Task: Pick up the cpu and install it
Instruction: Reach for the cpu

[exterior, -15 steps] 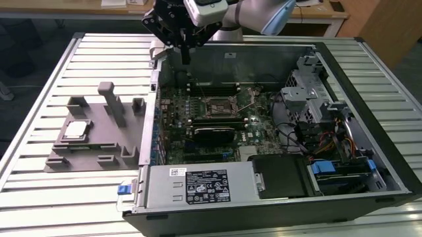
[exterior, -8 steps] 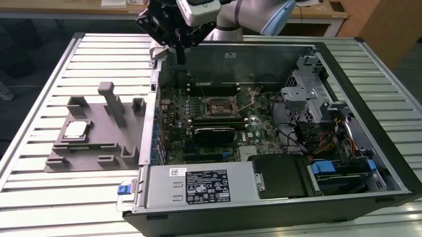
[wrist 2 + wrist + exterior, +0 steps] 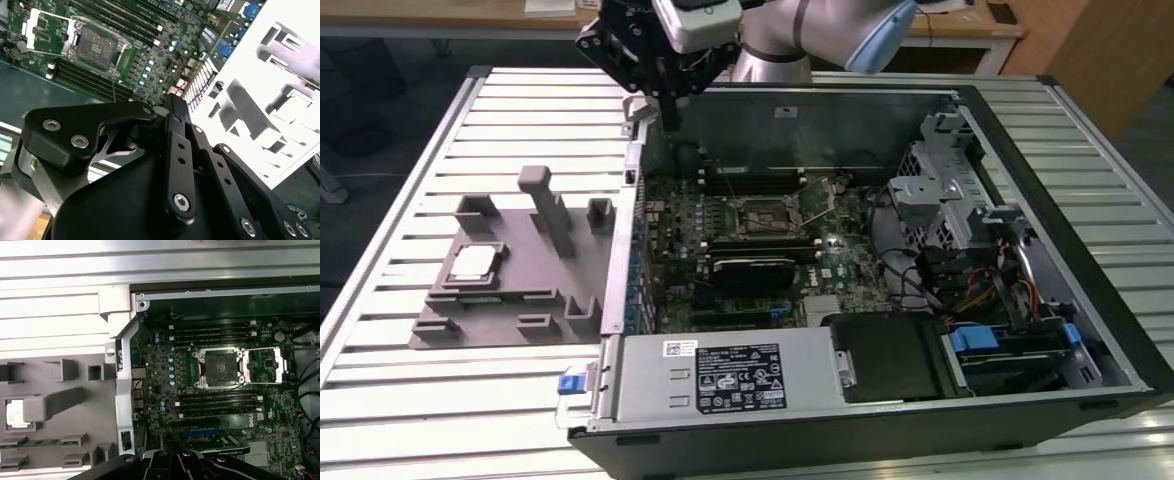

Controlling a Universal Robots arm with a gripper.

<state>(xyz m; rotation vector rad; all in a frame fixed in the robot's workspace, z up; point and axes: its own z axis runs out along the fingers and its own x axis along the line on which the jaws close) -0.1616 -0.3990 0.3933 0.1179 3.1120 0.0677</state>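
The cpu [image 3: 471,263] is a small pale square chip lying flat in a recess of the grey plastic fixture [image 3: 520,300], at the exterior view's left. In the first wrist view the cpu [image 3: 15,412] is partly covered by an upright grey block. My gripper [image 3: 670,120] hangs above the far left corner of the open computer case, well away from the cpu, with its black fingers [image 3: 172,107] shut and nothing between them. The motherboard's socket [image 3: 761,215] stands open with its metal load plate [image 3: 267,365] flipped aside, also seen as the socket [image 3: 97,47] in the second wrist view.
The computer case [image 3: 1067,400] lies on a slatted metal table [image 3: 400,400]. Inside are memory slots [image 3: 215,332], a drive cage [image 3: 934,190], cables [image 3: 987,290] and a power supply [image 3: 720,375]. Upright blocks [image 3: 540,205] rise from the fixture.
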